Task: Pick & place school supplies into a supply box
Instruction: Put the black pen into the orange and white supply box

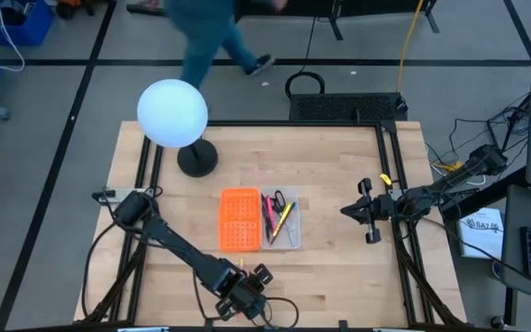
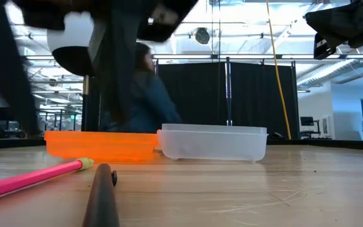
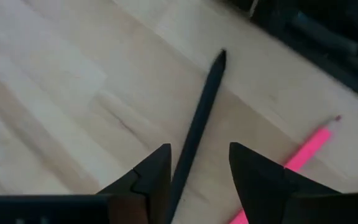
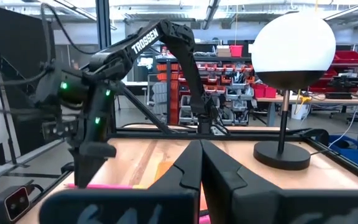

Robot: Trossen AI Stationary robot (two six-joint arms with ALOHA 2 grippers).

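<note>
Wood table (image 1: 339, 166) from the high view: my left gripper (image 1: 247, 293) sits low at the near edge, well apart from the supply box (image 1: 258, 219), whose orange half and clear half lie side by side mid-table. Several pens and the scissors (image 1: 280, 198) are already in the clear half. Right gripper (image 1: 358, 210) waits to the right of the box, fingers shut, holding nothing.

Low view: black pen (image 2: 103, 195) and pink pencil (image 2: 33, 178) lie flat on the table nearest the camera, box behind them.

Left wrist view: my left gripper (image 3: 199, 180) is partly open with the black pen (image 3: 197, 124) running between the fingers (image 3: 157, 177), not clamped; pink pencil (image 3: 303, 149) just beside.

Right wrist view: closed fingers, lamp (image 4: 291, 81) and left arm (image 4: 92, 106) ahead.

I judge the pen light, stiff and slick, likely to roll; I'd pinch it mid-shaft, across its length.
</note>
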